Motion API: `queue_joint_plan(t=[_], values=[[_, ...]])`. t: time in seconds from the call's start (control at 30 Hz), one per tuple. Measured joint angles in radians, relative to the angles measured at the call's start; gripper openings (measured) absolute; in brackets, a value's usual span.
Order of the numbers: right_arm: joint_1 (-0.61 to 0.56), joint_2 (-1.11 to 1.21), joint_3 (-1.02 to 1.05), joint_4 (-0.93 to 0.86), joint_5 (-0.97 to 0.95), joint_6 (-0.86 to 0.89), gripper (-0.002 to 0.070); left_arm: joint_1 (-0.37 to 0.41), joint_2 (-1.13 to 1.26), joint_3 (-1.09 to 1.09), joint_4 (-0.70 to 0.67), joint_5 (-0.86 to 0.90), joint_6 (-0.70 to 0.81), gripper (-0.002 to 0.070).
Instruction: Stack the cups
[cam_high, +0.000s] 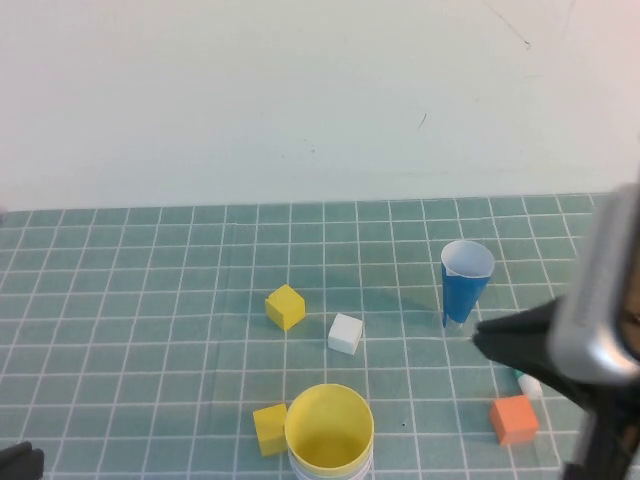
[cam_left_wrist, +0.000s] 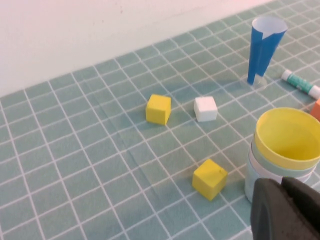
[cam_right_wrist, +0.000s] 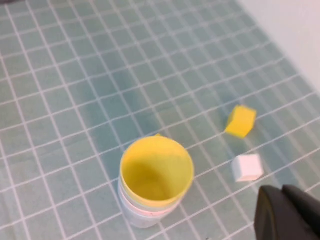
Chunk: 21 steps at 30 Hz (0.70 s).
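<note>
Near the front edge of the teal grid-lined mat (cam_high: 150, 300) stands a nested stack of thin-walled tapered cups (cam_high: 329, 432), the yellow cup on top with paler rims showing beneath it. Farther back and to the robot's right, a blue cone-shaped paper cup (cam_high: 466, 283) stands upright on its narrow end, mouth up, well apart from the stack. The right gripper (cam_high: 490, 343) hovers just beside that blue cup, on its near side, black fingers pointing toward its base; they are closed, and nothing shows in their grasp. The left gripper (cam_left_wrist: 287, 210) sits low at the front left, close to the stack, equally closed. My judgement: the right arm is far nearer the blue cup, whose long axis runs vertical, so a sideways grasp suits. Small cubes lie scattered between
</note>
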Motion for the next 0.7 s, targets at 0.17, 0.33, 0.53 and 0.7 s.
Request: queue_joint_plan(t=[0.17,0.33,0.53,0.7], values=[[0.000,-0.183,0.129,0.038,-0.081,-0.092,-0.0001,0.000,-0.049,0.053,0.000,-0.054,-0.004,-0.0001],[0.000,-0.306,0.211,0.070,-0.120,-0.147,-0.0001,0.000,-0.054,0.063,-0.002,-0.034,-0.004,-0.0001],[0.000,-0.356,0.243,0.076,-0.132,-0.160,-0.0001,0.000,-0.054,0.073,-0.002,0.016,-0.004,-0.0001],[0.000,-0.350,0.245,0.078,-0.124,-0.160,-0.0001,0.000,-0.054,0.073,-0.002,0.032,-0.004,-0.0001]])
